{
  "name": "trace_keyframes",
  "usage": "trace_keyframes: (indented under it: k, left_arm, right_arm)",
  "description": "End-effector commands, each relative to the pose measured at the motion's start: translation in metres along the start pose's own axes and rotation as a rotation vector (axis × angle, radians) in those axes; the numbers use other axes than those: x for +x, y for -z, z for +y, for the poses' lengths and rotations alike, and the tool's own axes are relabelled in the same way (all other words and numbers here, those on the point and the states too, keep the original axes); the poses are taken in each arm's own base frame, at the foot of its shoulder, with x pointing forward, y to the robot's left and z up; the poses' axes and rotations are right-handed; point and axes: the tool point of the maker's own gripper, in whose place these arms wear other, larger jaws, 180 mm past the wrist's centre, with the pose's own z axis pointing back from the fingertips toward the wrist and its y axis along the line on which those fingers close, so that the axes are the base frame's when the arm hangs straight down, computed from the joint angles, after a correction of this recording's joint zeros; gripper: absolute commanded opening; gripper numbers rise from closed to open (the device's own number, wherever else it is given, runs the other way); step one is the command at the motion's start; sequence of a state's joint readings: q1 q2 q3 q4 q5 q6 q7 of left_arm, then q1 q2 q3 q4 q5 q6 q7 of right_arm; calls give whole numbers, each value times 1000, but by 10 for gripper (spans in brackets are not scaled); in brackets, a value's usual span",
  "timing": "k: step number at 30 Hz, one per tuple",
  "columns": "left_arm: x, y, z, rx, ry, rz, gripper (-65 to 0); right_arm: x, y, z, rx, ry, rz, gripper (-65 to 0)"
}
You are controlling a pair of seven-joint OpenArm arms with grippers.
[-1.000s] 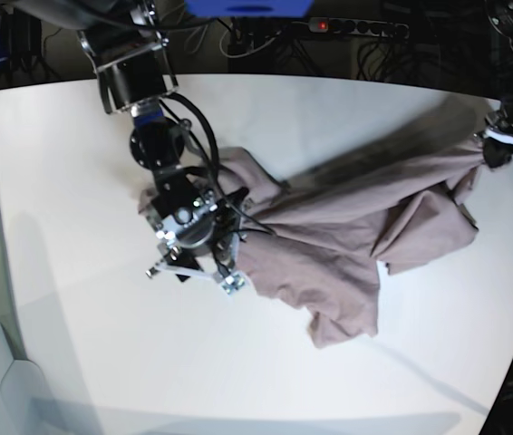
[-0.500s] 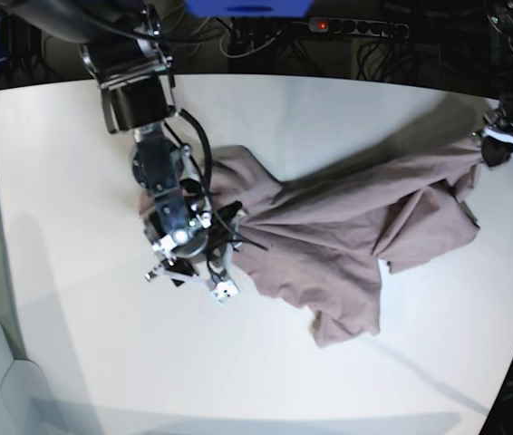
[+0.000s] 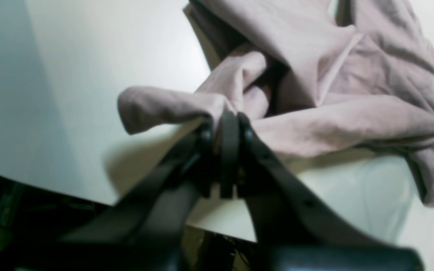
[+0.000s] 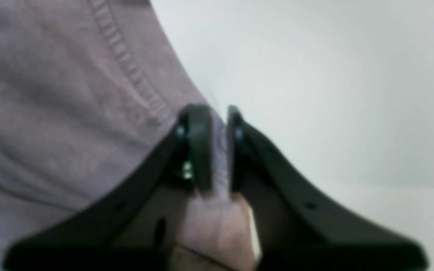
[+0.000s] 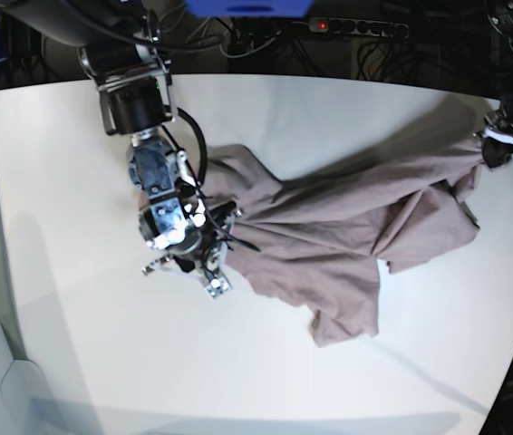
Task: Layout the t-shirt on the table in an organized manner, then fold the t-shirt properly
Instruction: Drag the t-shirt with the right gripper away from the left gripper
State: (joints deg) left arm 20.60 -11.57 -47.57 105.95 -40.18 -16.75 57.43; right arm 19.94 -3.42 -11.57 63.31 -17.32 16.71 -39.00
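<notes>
The mauve t-shirt (image 5: 347,227) lies crumpled and stretched across the white table (image 5: 329,118). My right gripper (image 5: 198,263) is at the shirt's left edge. The right wrist view shows its jaws closing by a stitched hem of the t-shirt (image 4: 70,113), with cloth between them. My left gripper (image 5: 490,149) holds the shirt's far right corner, lifted a little at the table's right edge. In the left wrist view, the left gripper (image 3: 229,128) is shut on a bunched fold of the t-shirt (image 3: 352,113).
Bare white table (image 3: 70,94) lies left of the shirt and in front of it (image 5: 238,362). A power strip (image 5: 347,27) and cables sit beyond the far edge. The table's right edge runs close to the left gripper.
My right gripper is closing on the shirt's left hem, and that arm has shifted slightly left. The left gripper and its corner of the shirt have stayed put.
</notes>
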Motion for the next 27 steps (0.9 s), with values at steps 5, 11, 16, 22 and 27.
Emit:
trace_keyframes:
  k: [5, 11, 16, 22, 27]
  left_arm:
    - [16, -4, -4, -13, 22, -50, -647]
    - [24, -11, -16, -31, 49, -80, -647]
    - [23, -13, -32, -98, 10, -95, -647]
    - [25, -14, -39, -142, -20, -104, -647]
    - [23, -15, -42, -165, -37, -102, -647]
  right_arm:
    - [-2, -3, -30, -57, -20, 8, -650]
    - [-27, -9, -83, -143, 42, 42, -650]
    - [-40, -23, -140, -238, 183, 39, -650]
    - [-60, -47, -203, -349, 357, 22, -650]
    - [-71, -59, -220, -387, 431, 17, -650]
